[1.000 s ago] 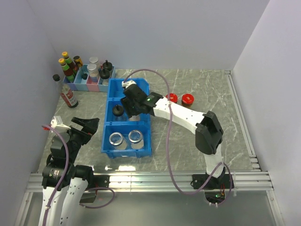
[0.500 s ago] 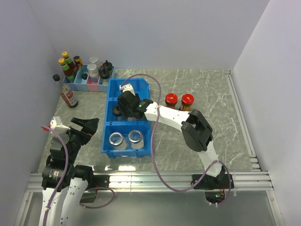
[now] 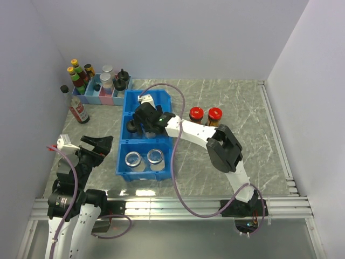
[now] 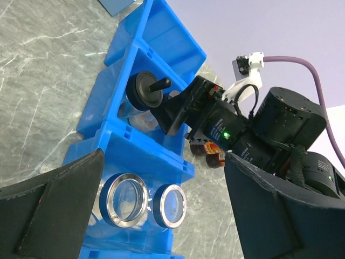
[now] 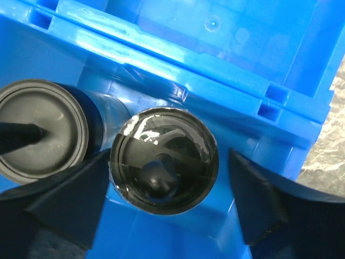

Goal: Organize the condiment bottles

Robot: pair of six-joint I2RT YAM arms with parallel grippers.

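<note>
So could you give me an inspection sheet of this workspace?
Surface: grey marble table, blue three-compartment bin on it.
Job's things: two glass jars in the near compartment; two black-capped shakers in the middle one; two red-lidded jars on the table right of the bin.
Clutter: tray of taller bottles far left; slim red-labelled bottle beside it.
Grippers: right gripper open, fingers astride one shaker; left gripper open, empty, left of the bin.
Cables: purple cable looping off the right arm; another on the left arm.
Surroundings: plain white walls.
</note>
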